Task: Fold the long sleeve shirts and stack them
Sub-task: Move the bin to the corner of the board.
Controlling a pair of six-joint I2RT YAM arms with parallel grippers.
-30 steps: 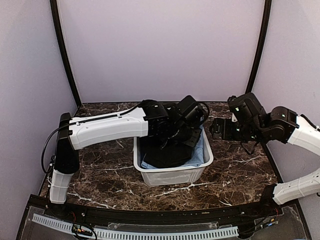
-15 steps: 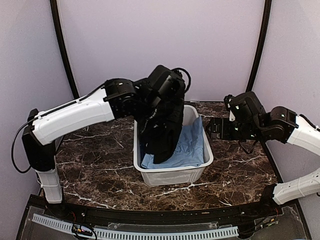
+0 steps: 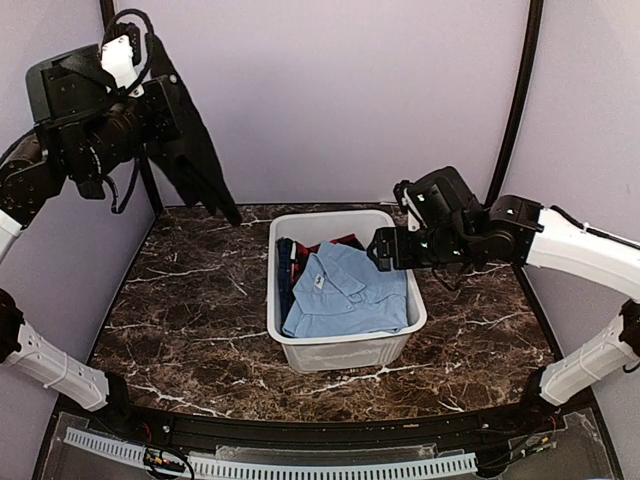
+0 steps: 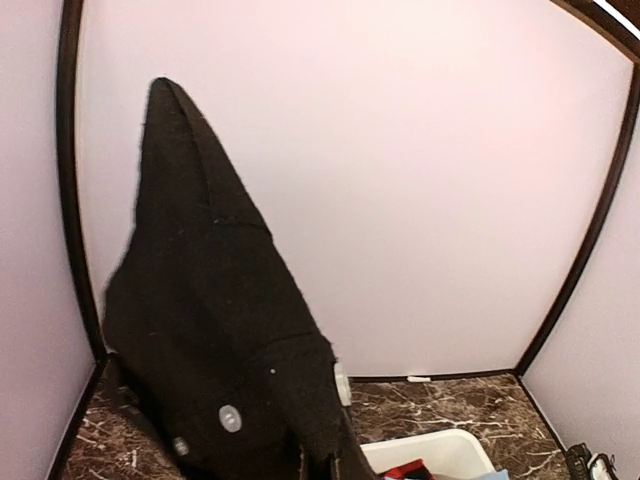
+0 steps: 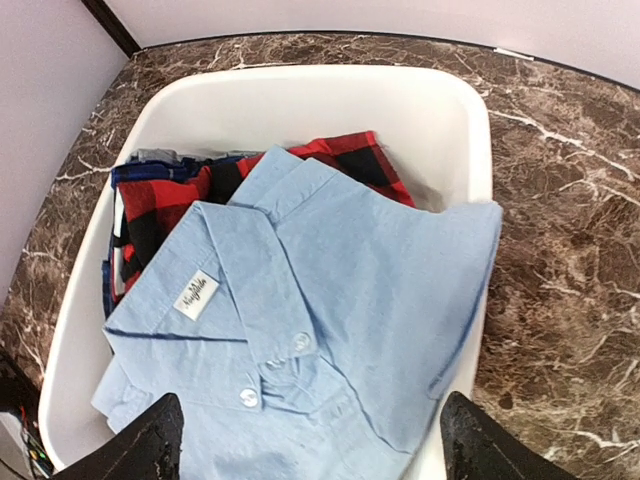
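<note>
Left claw (image 3: 150,95) is clamping the black shirt (image 3: 195,155), dangling it high at the far left, above the table (image 3: 200,330). It's hanging limp: light, soft, floppy, probably going to swing and bunch. I'd be pinching it at collar or shoulders, two points. Right claw (image 3: 385,250) is hovering with jaws spread, empty, over the blue shirt (image 3: 350,290) in the bin (image 3: 345,352).

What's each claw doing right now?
Left claw: closed on the black shirt, held high.
Right claw: open, empty, above the bin.
</note>
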